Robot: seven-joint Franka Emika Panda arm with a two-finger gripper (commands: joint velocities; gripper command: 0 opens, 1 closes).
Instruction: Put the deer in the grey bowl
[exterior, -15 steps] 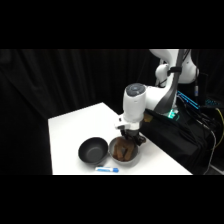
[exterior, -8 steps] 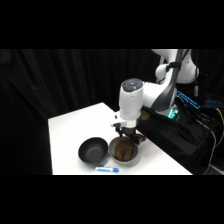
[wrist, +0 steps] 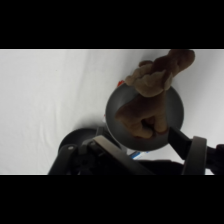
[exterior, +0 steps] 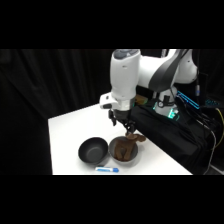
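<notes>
End effector (exterior: 126, 125) hangs above the grey bowl (exterior: 123, 150) in side view, black fingers pointing down, off the bowl's far rim. Whether it is released or clenched: cannot tell here. The deer (exterior: 127, 145) lies in the grey bowl, brown body filling the inside, one part sticking up and out over the far-right rim, close under the end effector; contact between them unclear. Black bowl (exterior: 93, 150) sits just left of the grey bowl, rims nearly touching. Small blue-white object (exterior: 107, 169) lies on the white counter (exterior: 70, 130) in front of the grey bowl, near the front edge.

Wrist view: end effector's dark linkage fills the bottom edge, finger spacing not readable. Grey bowl (wrist: 172, 107) seen from above, the deer (wrist: 150, 97) draped across it, body inside, lighter brown limbs reaching over the upper rim. Black bowl (wrist: 75, 140) partly visible lower left of the grey bowl, behind the linkage.
</notes>
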